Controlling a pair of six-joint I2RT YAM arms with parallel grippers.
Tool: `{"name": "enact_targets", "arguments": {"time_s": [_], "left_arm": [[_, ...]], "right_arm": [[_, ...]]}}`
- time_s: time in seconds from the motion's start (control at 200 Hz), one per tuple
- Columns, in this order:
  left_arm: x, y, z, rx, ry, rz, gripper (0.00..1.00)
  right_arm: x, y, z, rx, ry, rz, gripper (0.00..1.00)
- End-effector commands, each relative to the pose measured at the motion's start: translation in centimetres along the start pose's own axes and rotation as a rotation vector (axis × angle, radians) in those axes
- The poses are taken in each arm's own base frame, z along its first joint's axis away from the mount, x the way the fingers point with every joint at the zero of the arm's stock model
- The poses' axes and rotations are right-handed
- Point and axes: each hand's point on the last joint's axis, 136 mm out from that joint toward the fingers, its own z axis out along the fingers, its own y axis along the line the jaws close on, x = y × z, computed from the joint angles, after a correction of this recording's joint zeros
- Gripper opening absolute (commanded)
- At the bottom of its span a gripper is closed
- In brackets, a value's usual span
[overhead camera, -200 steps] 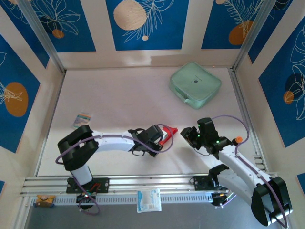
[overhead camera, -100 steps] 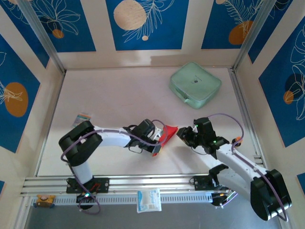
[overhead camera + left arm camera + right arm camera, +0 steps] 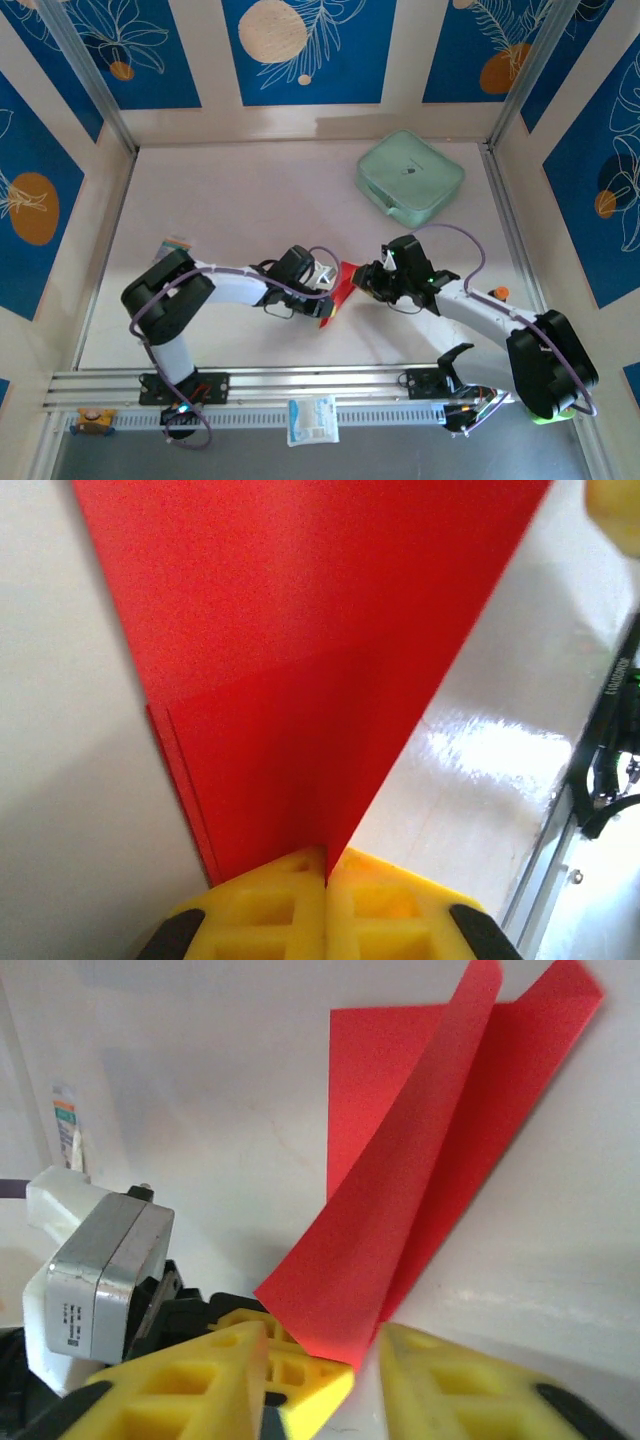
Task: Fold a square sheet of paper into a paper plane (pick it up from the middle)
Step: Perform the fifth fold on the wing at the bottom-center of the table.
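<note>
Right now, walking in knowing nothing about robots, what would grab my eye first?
The bright red paper, partly folded, at the centre of the scene. The left end effector is pinched shut on its folded edge, while the right end effector stands open at a lifted flap. Beyond them, a mint-green case lies toward the far right corner.

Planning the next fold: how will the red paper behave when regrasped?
Probably floppy: the paper has a free flap curling up unsupported. Likely very light, since the left end effector holds it by one pinched edge. Thin, so it may crease easily.
</note>
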Motion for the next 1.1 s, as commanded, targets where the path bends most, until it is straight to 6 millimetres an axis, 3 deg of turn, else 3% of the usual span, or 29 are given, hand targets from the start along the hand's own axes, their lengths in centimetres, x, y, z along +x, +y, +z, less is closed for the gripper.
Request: {"name": "enact_targets", "arguments": {"time_s": [0.0,0.1,0.41,0.495,0.81,1.095], "left_arm": [[-1.0,0.5,-1.9,-0.145,-0.027,0.101,0.08],[-1.0,0.8,-2.2,-0.219,-0.023,0.161,0.09],[-0.9,1.2,-2.9,-0.379,-0.009,0.273,0.11],[-1.0,1.2,-3.1,-0.394,-0.012,0.291,0.11],[-0.8,0.7,-3.0,-0.446,-0.009,0.382,0.14],[-1.0,0.9,-3.4,-0.515,-0.016,0.418,0.19]], "right_arm": [[-0.4,0.5,-0.7,0.024,-0.006,0.058,0.43],[-0.5,0.5,-0.6,0.047,0.015,0.154,0.52],[-0.7,1.6,0.6,0.111,0.099,0.254,0.53],[-0.7,1.2,1.0,0.149,0.114,0.281,0.53],[-0.1,1.8,3.2,0.161,0.199,0.296,0.44],[0.4,1.2,3.3,0.173,0.211,0.314,0.18]]}}
